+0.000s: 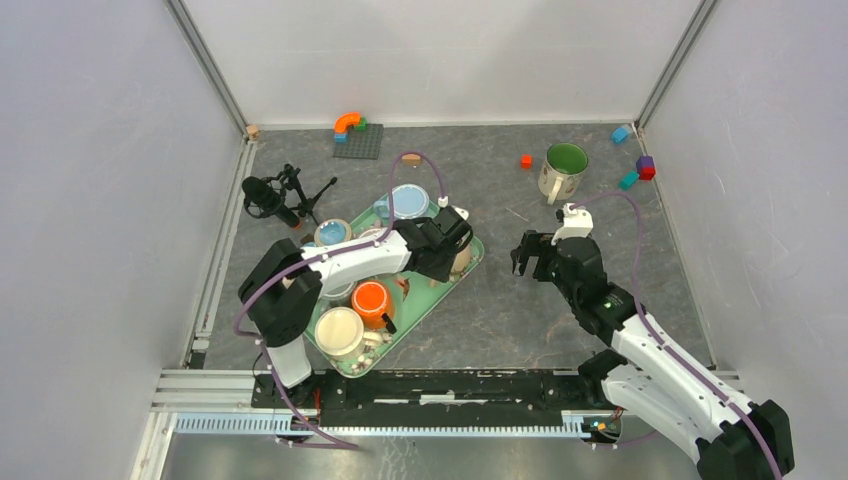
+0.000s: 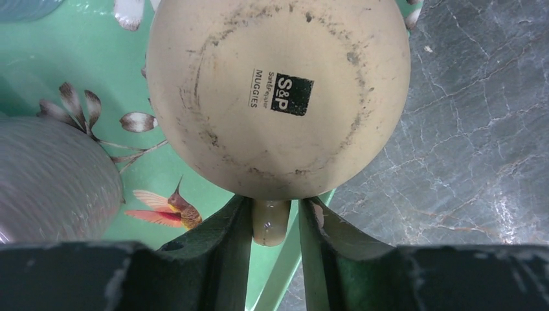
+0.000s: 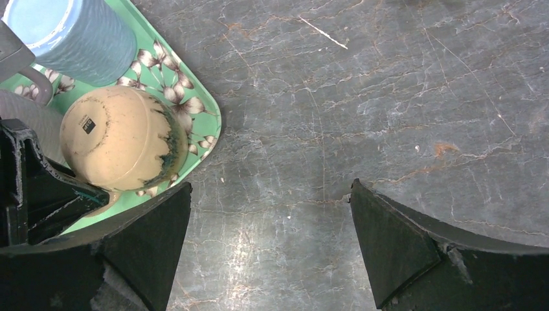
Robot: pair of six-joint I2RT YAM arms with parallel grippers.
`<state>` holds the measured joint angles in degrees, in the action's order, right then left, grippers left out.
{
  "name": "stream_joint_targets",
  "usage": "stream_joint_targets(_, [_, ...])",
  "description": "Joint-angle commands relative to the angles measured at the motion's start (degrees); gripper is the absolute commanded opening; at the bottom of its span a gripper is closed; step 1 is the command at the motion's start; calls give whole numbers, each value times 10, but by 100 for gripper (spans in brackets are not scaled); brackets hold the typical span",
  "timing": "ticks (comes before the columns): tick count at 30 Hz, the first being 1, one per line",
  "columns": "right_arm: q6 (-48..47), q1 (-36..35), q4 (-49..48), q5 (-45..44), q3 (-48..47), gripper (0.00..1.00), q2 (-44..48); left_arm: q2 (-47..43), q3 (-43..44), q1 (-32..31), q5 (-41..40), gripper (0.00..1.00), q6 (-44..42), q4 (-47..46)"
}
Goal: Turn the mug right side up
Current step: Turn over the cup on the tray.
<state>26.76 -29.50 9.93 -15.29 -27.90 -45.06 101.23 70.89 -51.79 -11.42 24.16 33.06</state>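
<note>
Table: we see a dark grey marbled table (image 1: 500, 310) boxed in by plain white walls (image 1: 450, 50).
Tray: a green flowered tray (image 2: 78, 58) lies left of centre, crowded with cups.
Mug: the beige mug (image 2: 278, 97) stands base up at the tray's right corner.
Other cups: a blue cup (image 3: 65, 39), an orange cup (image 1: 370, 297) and a cream cup (image 1: 338, 331) stand base up; we cannot make out any contents.
Left gripper: the left gripper (image 2: 275, 202) has its fingers narrowly apart, straddling the mug's handle.
Right gripper: the right gripper (image 3: 270, 188) is spread wide over the table, just right of the tray.
</note>
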Motion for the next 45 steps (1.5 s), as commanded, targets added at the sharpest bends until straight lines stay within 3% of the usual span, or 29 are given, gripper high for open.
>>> stream_joint_targets(1, [7,3,-16,0,-2,98,2,12,26,0,-29,37,-33,-12])
stream_joint_targets(8, [11,2,-18,7,4,98,2,23,27,0,-34,25,-36,-24])
stream_joint_targets(15, [8,2,-24,25,5,98,3,7,14,-1,-54,3,-31,-48])
stream_joint_targets(28, [46,3,-141,190,45,97,-9,-93,-40,4,-28,2,52,-161])
stream_joint_targets(45, [116,3,-233,280,99,97,-26,-128,-92,25,50,2,175,-279])
